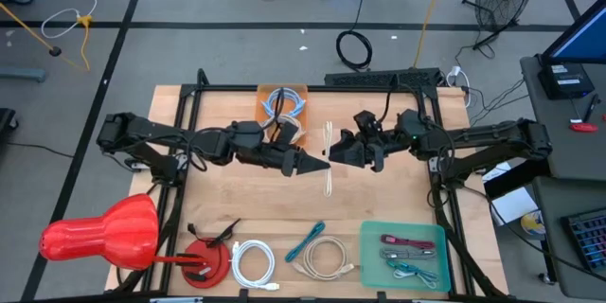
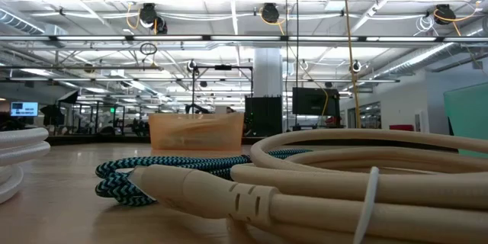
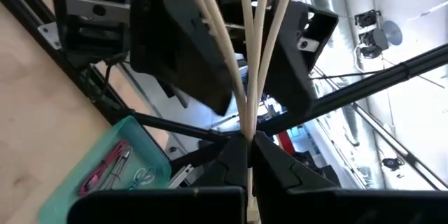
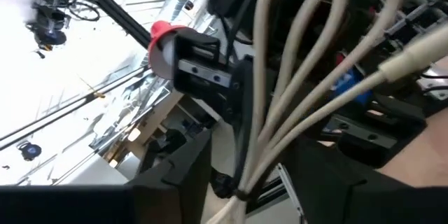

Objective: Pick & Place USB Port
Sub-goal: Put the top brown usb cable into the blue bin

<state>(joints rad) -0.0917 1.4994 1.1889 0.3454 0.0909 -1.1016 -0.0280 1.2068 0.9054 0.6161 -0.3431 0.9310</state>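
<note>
Above mid table (image 1: 237, 208): left gripper (image 1: 317, 163) pinched shut on the cream USB cable (image 1: 329, 156), hanging near to far. Right gripper (image 1: 343, 151) just right of it, fingers wide, holding nothing. Green tray (image 1: 374, 256) near, right.

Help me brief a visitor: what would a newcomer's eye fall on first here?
Above the table's middle, the left tool is shut on a bundle of cream cables, with the right tool open right beside it. A bright red lamp lies at the table's near left corner, and a teal tray sits near right.
</note>
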